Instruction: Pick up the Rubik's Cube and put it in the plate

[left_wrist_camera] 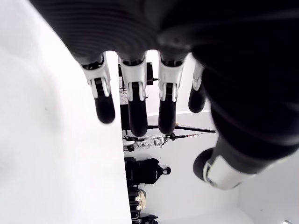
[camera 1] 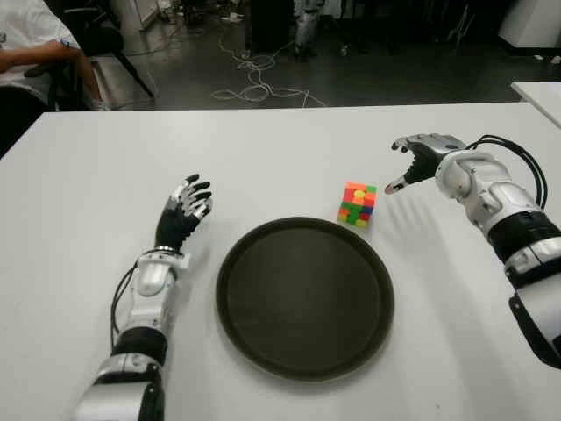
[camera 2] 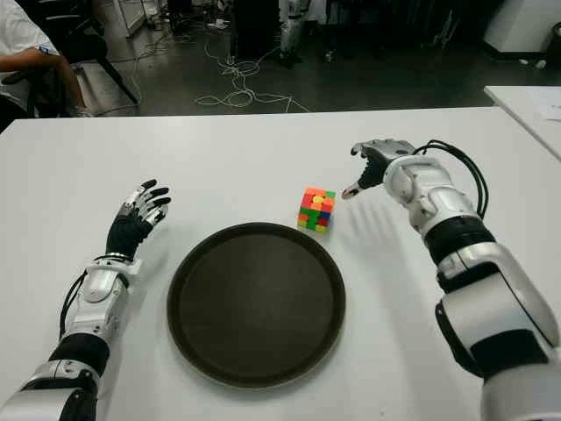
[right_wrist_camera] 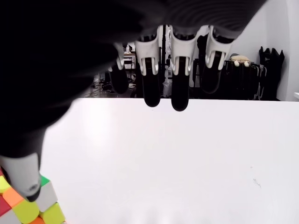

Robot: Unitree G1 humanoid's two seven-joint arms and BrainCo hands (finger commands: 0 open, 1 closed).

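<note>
Rubik's Cube sits ungrasped on the counter at the plate's one o'clock, right hand spread beside it, left hand open at nine o'clock, everything left to do.

multicolour rubik's cube flat on white table, just beyond right rim of empty dark round plate.

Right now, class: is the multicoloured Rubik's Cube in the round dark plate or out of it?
Out. The multicoloured Rubik's Cube sits on the white table just beyond the round dark plate; the open right hand is beside it.
</note>
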